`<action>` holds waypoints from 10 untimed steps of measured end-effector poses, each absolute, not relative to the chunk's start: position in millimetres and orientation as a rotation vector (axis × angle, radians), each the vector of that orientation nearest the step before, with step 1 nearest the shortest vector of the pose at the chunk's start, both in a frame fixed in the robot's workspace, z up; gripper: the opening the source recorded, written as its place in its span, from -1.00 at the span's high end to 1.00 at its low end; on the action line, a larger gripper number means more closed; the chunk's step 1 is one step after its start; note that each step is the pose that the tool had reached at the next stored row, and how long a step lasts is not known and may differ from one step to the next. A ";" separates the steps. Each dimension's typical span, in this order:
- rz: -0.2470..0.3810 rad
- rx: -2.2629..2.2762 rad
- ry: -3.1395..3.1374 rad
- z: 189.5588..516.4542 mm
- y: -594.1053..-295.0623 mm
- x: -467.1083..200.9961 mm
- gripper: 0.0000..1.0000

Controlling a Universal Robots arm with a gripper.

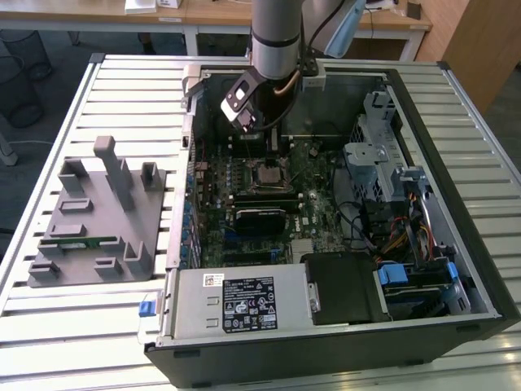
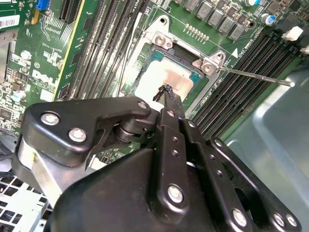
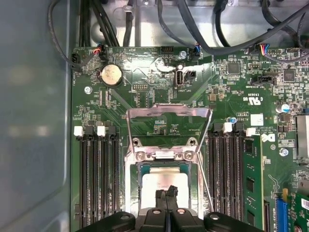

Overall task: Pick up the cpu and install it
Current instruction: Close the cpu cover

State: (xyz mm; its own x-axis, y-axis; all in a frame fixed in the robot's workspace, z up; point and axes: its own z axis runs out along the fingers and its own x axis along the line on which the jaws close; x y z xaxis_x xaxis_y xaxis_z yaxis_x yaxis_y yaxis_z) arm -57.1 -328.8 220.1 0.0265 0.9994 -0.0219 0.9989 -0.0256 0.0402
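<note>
Hovering clenched on nothing, the gripper (image 3: 166,195) is touching or just above the cpu (image 3: 153,181), which lies in its socket at the middle of the motherboard (image 3: 145,87). Placement looks done. The load plate (image 3: 169,116) stands open and the lever (image 2: 256,76) is unlatched, so securing them would call for level, gentle pressure.

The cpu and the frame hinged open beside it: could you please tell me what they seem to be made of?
The cpu looks topped with pale matt metal, showing a soft glare. The frame looks like bare sheet steel, grey with bright edges; any plating cannot be told.
</note>
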 end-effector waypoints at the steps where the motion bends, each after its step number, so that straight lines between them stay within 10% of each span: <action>1: 0.019 2.219 2.161 220.5 -328.9 -57.1 0.79; 10: 0.019 2.219 2.161 223.6 -328.9 -57.2 0.79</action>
